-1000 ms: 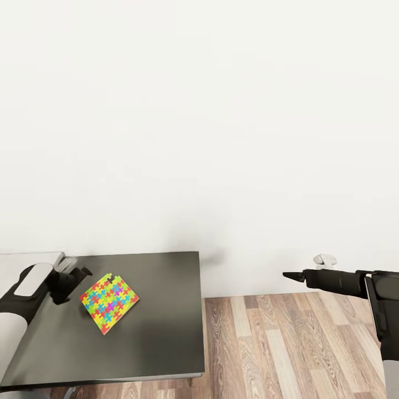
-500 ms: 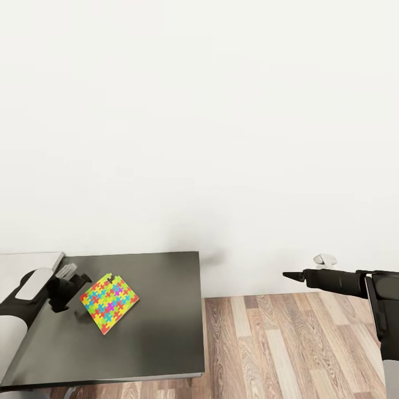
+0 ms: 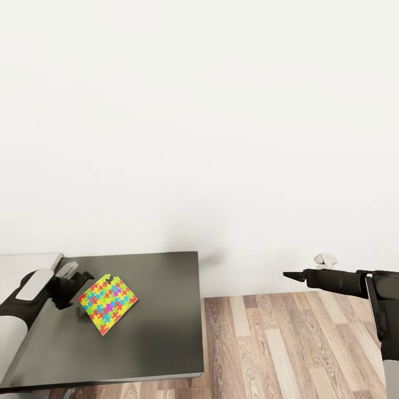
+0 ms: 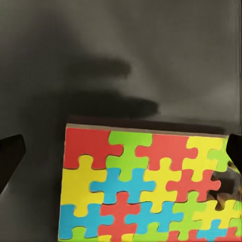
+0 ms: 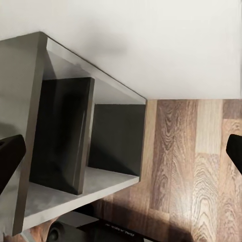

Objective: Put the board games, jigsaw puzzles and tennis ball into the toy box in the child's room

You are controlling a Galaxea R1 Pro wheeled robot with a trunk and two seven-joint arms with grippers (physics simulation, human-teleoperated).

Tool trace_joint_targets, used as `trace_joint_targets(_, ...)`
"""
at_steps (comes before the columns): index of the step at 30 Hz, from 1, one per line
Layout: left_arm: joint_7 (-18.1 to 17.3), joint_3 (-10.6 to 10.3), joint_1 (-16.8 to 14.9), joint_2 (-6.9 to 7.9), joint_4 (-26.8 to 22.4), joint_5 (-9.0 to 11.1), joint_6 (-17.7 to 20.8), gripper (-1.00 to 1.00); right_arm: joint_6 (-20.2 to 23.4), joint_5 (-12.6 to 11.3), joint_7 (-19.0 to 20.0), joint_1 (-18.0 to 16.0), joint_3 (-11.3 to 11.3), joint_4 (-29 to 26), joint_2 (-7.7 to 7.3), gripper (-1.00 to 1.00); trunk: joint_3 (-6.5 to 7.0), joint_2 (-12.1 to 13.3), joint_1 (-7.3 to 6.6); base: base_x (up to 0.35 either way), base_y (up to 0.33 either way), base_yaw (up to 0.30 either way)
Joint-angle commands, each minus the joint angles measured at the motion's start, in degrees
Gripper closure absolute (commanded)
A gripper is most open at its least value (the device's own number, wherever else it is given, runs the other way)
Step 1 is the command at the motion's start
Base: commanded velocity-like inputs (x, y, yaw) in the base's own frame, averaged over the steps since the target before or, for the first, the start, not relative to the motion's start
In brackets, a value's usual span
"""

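Observation:
One jigsaw puzzle [image 3: 107, 303], a square slab of bright interlocking pieces, lies on a low dark grey cabinet top [image 3: 160, 321]. My left gripper [image 3: 83, 277] is open at the puzzle's left corner. In the left wrist view the jigsaw puzzle [image 4: 146, 186] lies between the two dark fingertips [image 4: 11, 156], which stand wide apart at its edge. My right gripper [image 3: 288, 275] reaches out over the wood floor at the right, open with nothing in it; its fingertips [image 5: 11, 159] show at the sides of the right wrist view. A strip of the light grey table [image 3: 27, 260] shows at the far left.
A white wall [image 3: 221, 138] rises behind the cabinet. Wood plank floor [image 3: 288, 349] lies to the right of it, and a small white fitting [image 3: 325, 259] sits on my right gripper's wrist. The right wrist view looks onto a grey open shelf unit [image 5: 60, 151] with a dark divider.
My left gripper has crept a little closer to the puzzle's left corner, and the puzzle has shifted very slightly left. The right arm has not moved.

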Motion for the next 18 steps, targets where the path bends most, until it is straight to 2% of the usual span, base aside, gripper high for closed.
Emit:
trace_joint_targets(1,0.33,0.11,-0.02,0.0,-0.03,0.61,0.05,-1.0,0.36,0.57,0.59,-0.07,-0.06,-0.04,0.01,-1.0,-0.1,-0.11,0.03,0.0,0.0,-0.135)
trace_joint_targets(10,-0.49,0.07,-0.02,-0.03,0.22,0.6,-0.11,-1.0,0.36,0.57,0.58,-0.07,-0.12,-0.04,-0.1,-1.0,-0.1,-0.11,0.03,0.0,0.0,-0.193)
trace_joint_targets(18,-0.62,0.03,-0.02,-0.15,0.26,0.6,-0.16,-1.0,0.36,0.57,0.53,-0.07,-0.21,-0.04,-0.17,-1.0,-0.1,-0.11,0.03,0.0,0.0,-0.078)
